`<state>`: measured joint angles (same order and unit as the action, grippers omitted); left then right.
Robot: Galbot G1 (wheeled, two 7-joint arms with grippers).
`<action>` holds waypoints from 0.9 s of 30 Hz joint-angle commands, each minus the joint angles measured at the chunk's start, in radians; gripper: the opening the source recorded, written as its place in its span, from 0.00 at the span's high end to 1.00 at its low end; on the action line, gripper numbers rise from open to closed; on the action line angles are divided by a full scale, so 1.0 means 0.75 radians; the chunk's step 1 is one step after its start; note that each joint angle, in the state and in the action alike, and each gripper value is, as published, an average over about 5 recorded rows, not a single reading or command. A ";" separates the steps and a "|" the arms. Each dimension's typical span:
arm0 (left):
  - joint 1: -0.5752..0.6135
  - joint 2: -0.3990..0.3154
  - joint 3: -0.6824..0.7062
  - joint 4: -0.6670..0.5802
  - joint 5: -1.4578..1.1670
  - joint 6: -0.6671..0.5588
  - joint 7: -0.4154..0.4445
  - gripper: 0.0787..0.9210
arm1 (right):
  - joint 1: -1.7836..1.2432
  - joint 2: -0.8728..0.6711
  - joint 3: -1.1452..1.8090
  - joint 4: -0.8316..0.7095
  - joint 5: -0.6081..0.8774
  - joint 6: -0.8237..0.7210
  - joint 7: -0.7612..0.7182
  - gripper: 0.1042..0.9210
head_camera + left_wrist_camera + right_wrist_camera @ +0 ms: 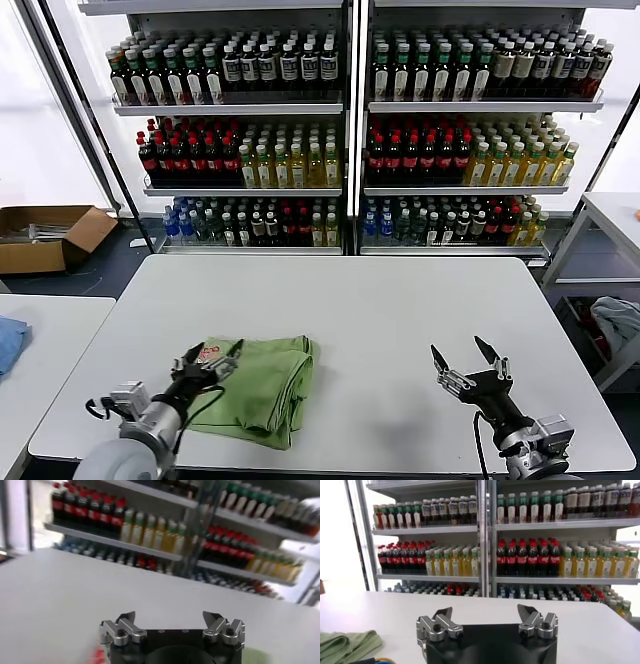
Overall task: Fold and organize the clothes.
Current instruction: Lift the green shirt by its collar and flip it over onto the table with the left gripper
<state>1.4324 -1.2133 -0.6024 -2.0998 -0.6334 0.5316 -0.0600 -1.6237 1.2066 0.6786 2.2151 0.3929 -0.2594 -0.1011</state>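
Note:
The light green polo shirt [262,385] lies folded into a thick bundle on the white table [380,310], at the front left; its red-and-white logo [209,352] shows near my left gripper. My left gripper [213,354] is open and empty, just above the shirt's left end. In the left wrist view the gripper [171,619] points over bare table, with only slivers of the shirt [257,656] at the frame's edge. My right gripper [467,355] is open and empty over the table's front right, well apart from the shirt. The right wrist view shows it [485,614] and the shirt's folded edge [347,645].
Shelves of bottles [350,130] stand behind the table. A second white table [50,330] at the left carries a blue cloth [10,340]. A cardboard box [45,235] sits on the floor at the left. A grey-white cloth [620,320] lies at the right.

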 commanded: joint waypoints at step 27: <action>0.003 -0.051 -0.002 0.225 0.114 0.045 0.094 0.13 | -0.006 0.009 -0.020 -0.007 -0.019 0.001 0.000 0.12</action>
<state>1.4420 -1.2357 -0.6232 -1.9526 -0.5525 0.5578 0.0041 -1.6277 1.2138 0.6639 2.2084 0.3780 -0.2597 -0.1007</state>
